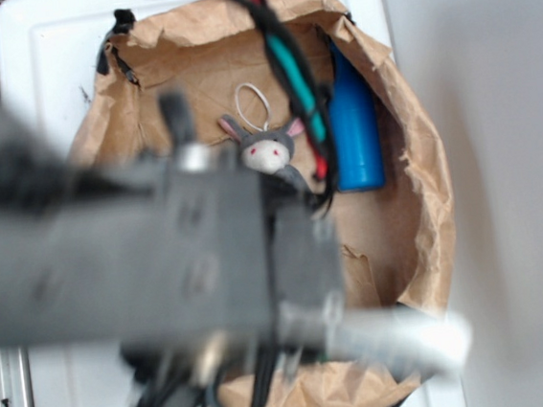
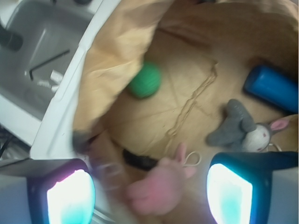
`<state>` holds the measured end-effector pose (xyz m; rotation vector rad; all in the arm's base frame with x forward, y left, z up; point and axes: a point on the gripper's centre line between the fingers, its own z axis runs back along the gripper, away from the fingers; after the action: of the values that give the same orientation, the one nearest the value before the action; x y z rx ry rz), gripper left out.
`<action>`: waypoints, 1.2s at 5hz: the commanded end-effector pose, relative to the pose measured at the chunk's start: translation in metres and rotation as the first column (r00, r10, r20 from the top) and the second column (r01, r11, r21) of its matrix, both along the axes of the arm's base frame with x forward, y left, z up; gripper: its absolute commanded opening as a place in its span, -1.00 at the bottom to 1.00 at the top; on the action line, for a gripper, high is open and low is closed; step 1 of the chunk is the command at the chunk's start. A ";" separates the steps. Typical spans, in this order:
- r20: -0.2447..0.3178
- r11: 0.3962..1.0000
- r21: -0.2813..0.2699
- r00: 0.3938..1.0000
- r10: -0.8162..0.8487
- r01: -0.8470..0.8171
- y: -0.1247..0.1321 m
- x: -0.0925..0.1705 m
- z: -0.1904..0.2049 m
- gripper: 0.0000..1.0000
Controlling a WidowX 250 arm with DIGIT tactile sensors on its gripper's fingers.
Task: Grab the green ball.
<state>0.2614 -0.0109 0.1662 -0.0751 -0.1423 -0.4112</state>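
Observation:
The green ball (image 2: 145, 80) lies on the floor of a brown paper bag (image 2: 112, 70), close to its left wall, in the wrist view. My gripper (image 2: 150, 193) is open, its two pads wide apart at the bottom of the wrist view, well short of the ball. A fuzzy pink plush (image 2: 159, 186) lies between the pads, blurred. In the exterior view my arm (image 1: 151, 253) covers most of the bag (image 1: 415, 199), and the ball is hidden there.
A grey and white plush rabbit (image 2: 243, 130) lies right of centre in the bag, also seen in the exterior view (image 1: 266, 149). A blue cylinder (image 2: 273, 88) rests against the right wall (image 1: 356, 128). The bag's left wall folds inward near the ball. A white surface (image 1: 45, 52) lies under the bag.

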 end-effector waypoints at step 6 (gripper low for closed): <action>0.228 0.979 -0.133 0.966 -0.122 0.155 -0.063 0.033 -0.076 1.00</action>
<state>0.2855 -0.0659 0.0721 -0.1927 -0.3281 -0.5150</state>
